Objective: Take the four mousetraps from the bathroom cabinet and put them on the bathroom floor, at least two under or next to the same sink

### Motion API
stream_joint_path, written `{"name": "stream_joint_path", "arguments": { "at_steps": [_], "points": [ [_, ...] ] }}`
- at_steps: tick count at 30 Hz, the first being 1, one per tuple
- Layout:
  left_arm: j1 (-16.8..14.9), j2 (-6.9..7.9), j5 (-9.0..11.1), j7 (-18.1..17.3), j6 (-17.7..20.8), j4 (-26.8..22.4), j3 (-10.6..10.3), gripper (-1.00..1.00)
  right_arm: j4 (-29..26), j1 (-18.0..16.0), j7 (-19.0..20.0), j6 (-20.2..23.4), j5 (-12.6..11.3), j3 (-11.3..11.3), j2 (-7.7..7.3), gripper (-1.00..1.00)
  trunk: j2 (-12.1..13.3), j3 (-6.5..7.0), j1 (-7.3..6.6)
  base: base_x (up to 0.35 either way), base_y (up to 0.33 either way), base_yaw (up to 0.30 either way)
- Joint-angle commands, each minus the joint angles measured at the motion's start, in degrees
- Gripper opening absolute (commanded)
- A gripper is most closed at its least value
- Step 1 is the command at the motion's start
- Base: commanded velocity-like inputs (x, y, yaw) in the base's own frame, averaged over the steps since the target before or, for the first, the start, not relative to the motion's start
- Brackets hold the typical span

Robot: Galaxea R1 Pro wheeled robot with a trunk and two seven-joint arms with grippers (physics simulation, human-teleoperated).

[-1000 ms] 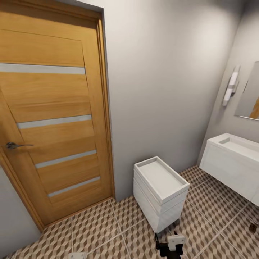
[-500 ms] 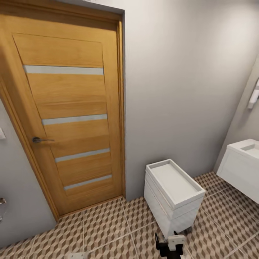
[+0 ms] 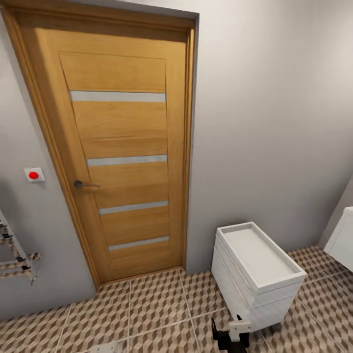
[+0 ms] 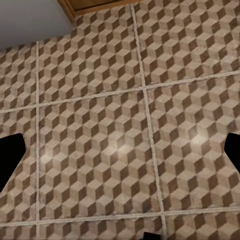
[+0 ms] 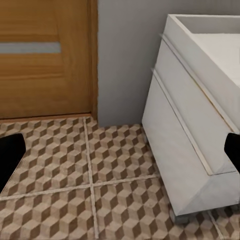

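Head view: a tall orange-brown wooden door with pale glass strips [image 3: 125, 157] stands shut in the grey wall. Right of it sits a low white tray-topped drawer unit [image 3: 257, 274] on the cube-patterned brown and beige tiled bathroom floor [image 3: 147, 309]. A sliver of the white wall-hung vanity under the bathroom sink [image 3: 343, 238] shows at the far right edge. The right hand [image 3: 230, 336] hangs low, just before the drawer unit.

Left wrist view: bare floor tiles lie between the dark fingertips [image 4: 10, 160], which stand spread apart, holding nothing.

Right wrist view: the right hand's fingers [image 5: 9, 155] are likewise spread and empty, pointing at the drawer unit's side. Cabinet and mousetraps lie somewhere off-frame, so neither arm can be judged nearer yet.
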Motion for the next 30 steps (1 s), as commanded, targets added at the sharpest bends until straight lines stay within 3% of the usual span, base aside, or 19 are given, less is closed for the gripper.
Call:
{"name": "stream_joint_path", "arguments": {
  "at_steps": [1, 30],
  "points": [
    [-0.01, 0.02, 0.38, 0.27, -0.08, -0.04, -0.48, 1.00, 0.05, -0.03, -0.56, -0.05, 0.13, 0.47, 0.00, 1.00, -0.06, -0.05, 0.02, 0.000, 0.000, 0.268],
    [-0.01, 0.02, 0.42, 0.27, -0.08, -0.04, -0.48, 1.00, 0.05, -0.03, -0.56, -0.05, 0.13, 0.47, 0.00, 1.00, -0.06, -0.05, 0.02, 0.000, 0.000, 0.268]
  ]
}}
